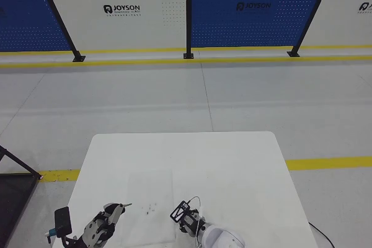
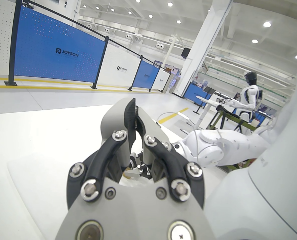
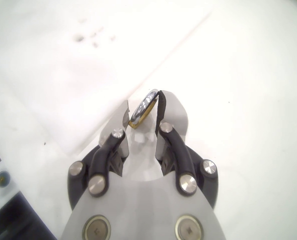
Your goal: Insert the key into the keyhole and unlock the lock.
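Note:
My right gripper (image 3: pixel 144 100) is closing on the lock (image 3: pixel 141 113), a small brass padlock with a chrome shackle that sticks out past the fingertips. From above, that gripper (image 1: pixel 185 212) sits near the table's front edge with the shackle (image 1: pixel 194 200) pointing away from me. My left gripper (image 1: pixel 116 209) is to its left, at about the same depth. A thin dark key (image 1: pixel 126 204) pokes out of its tip toward the lock. In the left wrist view its fingers (image 2: pixel 128 112) are pressed together and hide the key. A gap of bare table separates the two grippers.
The white table (image 1: pixel 186 155) stretches away ahead. A thin pale mat (image 1: pixel 150 186) with a few dark specks (image 1: pixel 150 209) lies between the grippers. A black frame (image 1: pixel 9 162) stands off the table's left side. Blue and white fence panels (image 1: pixel 248 22) line the far floor.

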Controlling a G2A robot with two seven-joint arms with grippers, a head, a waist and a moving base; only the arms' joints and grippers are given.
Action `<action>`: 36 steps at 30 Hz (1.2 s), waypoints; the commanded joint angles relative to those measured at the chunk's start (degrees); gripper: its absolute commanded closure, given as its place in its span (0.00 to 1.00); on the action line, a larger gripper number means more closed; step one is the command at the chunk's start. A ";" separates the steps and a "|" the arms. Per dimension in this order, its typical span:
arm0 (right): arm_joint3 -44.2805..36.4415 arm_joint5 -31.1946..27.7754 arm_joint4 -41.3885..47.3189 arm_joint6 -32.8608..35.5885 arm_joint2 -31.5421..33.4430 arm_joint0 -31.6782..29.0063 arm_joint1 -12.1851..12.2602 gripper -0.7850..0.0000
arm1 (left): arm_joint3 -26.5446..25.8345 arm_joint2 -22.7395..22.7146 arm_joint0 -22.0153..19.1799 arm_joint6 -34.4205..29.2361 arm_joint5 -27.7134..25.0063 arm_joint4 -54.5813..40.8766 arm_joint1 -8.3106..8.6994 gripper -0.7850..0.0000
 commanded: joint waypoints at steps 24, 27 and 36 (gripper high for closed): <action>-19.87 -11.61 19.08 -24.85 19.10 -10.05 3.55 1.00 | -5.13 5.97 -1.95 -8.10 -2.73 -13.57 0.58 1.00; -21.77 -14.82 19.59 -25.26 19.78 -10.54 3.88 1.00 | -5.60 8.15 -2.69 -9.84 -2.73 -15.95 1.06 1.00; -22.57 -16.62 19.08 -25.39 20.05 -10.81 4.08 1.00 | -5.68 9.41 -3.34 -11.77 -2.73 -17.36 1.53 1.00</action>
